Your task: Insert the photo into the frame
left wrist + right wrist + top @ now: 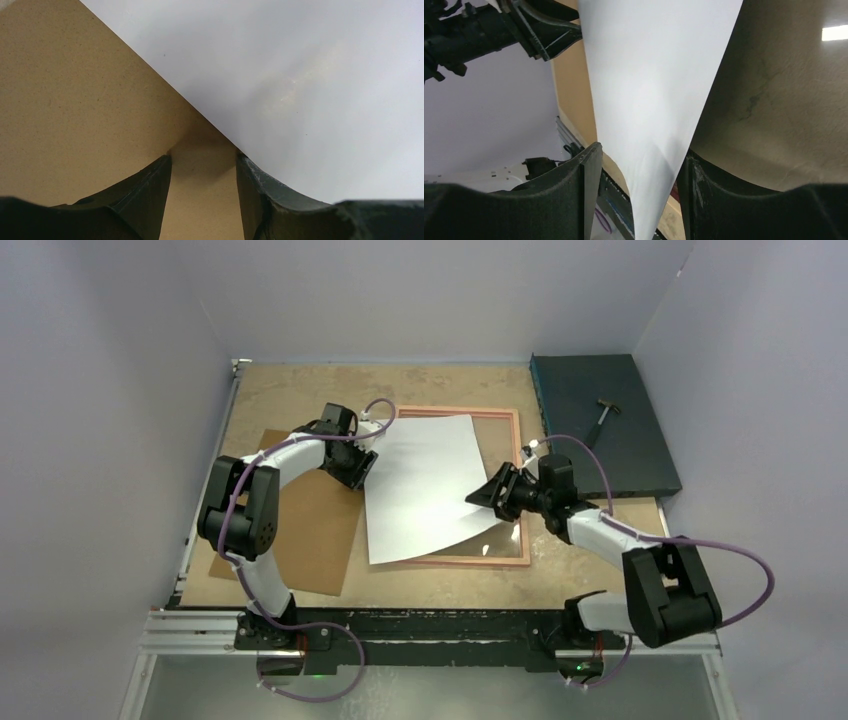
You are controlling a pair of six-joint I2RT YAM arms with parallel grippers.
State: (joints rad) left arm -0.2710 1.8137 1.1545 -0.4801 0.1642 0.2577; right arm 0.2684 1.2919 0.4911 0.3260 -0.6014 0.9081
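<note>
Photo (425,485), white back up, lies skewed over frame (519,435); left pincer (362,472) half-open, empty, at its 9 o'clock edge; right pincer (480,495) half-open, astride its 3 o'clock edge.

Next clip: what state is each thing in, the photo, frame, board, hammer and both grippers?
frame: lying flat, partly covered by the photo.
photo: white back up, askew over the frame, not seated.
backing board: flat, left of the frame.
left gripper: open, at the photo's left edge.
right gripper: open, photo's edge between its fingers.
hammer: lying on the dark mat, untouched.
</note>
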